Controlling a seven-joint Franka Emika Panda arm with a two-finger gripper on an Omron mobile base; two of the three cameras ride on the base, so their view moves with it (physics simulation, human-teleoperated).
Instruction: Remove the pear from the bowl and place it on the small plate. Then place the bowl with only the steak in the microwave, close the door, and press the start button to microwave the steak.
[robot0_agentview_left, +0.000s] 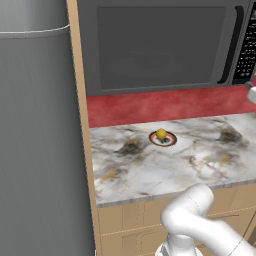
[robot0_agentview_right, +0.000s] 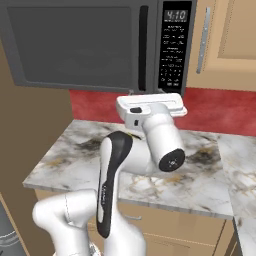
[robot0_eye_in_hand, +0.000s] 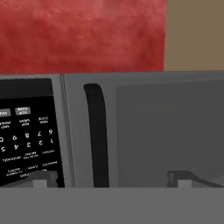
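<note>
Gripper (robot0_eye_in_hand: 112, 178) faced the microwave (robot0_agentview_right: 95, 45) at close range, its two tips spread wide apart with nothing between them, and the hand view, rolled upside down, caught the black bar handle (robot0_eye_in_hand: 97, 135) of the shut door (robot0_eye_in_hand: 170, 131) beside the keypad (robot0_eye_in_hand: 26, 131). Over in the left base view, the pear (robot0_agentview_left: 161, 133) sat on the small plate (robot0_agentview_left: 163, 139) out on the marble counter (robot0_agentview_left: 150, 170), a spot the white arm (robot0_agentview_right: 150, 135) hid from the right base camera, which instead showed the keypad's lit clock display (robot0_agentview_right: 175, 15).

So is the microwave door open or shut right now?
Shut: the door lies flush across the microwave front, handle beside the keypad.
</note>
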